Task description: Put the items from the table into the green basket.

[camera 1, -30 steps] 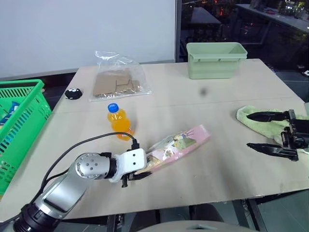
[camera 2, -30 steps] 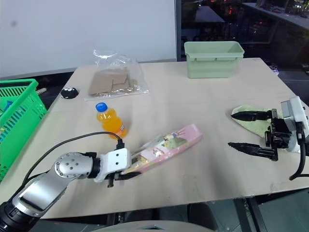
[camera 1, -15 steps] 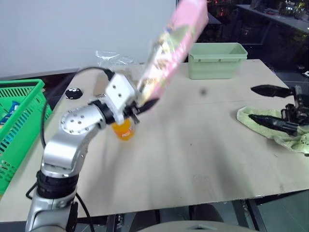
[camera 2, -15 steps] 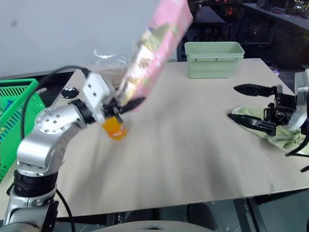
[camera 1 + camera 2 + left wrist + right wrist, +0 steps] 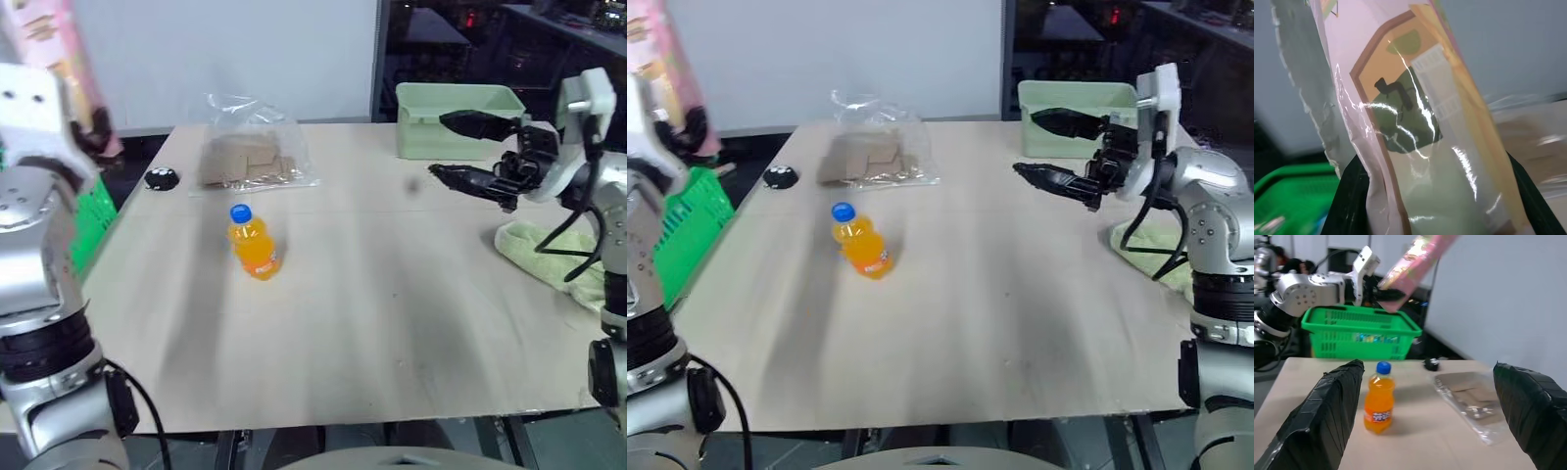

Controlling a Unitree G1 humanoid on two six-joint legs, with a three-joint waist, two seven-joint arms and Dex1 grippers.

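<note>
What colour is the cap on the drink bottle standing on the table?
Blue, on the orange drink bottle; the left eye view shows it best.

white wall (image 5: 245, 49) behind, dark glass window (image 5: 460, 39) at right

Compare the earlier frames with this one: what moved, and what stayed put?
The left gripper, already shut on the pink packet a second ago, lifted it off the table and swung it up and left, above the green basket. The right gripper, open and empty, rose off the towel and moved inward. The orange bottle, bag of cardboard and pale green tub stayed put.
</note>
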